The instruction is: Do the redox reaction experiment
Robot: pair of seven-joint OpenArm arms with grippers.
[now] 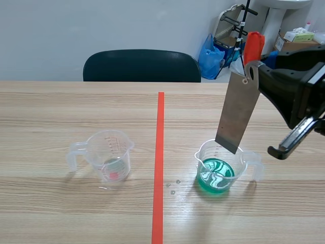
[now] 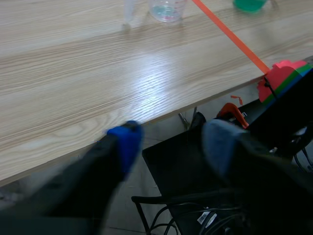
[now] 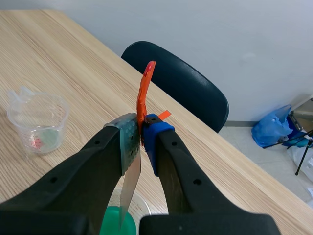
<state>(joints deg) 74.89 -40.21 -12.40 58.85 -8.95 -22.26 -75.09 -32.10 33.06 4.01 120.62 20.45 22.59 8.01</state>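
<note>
- Right gripper (image 3: pixel 140 134) had its jaws pinched on the top end of a metal strip (image 1: pixel 236 114), the pads pressed against both faces with an orange-red tab (image 3: pixel 144 88) standing up between them.
- From that grip the strip hung down at a slight tilt, its lower end over the far rim of a clear plastic cup (image 1: pixel 216 170) – whether it dipped inside the rim could not be told.
- That cup held green liquid (image 1: pixel 216 178) and stood on the table (image 1: pixel 51 112) just to the right of the tape line (image 1: pixel 160 152), its handle turned to the right.
- A few small drops (image 1: pixel 172 185) lay on the wood between the tape and the cup.
- Across the tape, well apart, stood a second clear cup (image 1: pixel 109 157) with only a little pale liquid at the bottom and its handle to the left.
- Left gripper (image 2: pixel 171 147) hung off the table's near edge with its jaws partly open – nothing between them.
- Beyond the far edge stood a dark chair (image 1: pixel 142 66).
</note>
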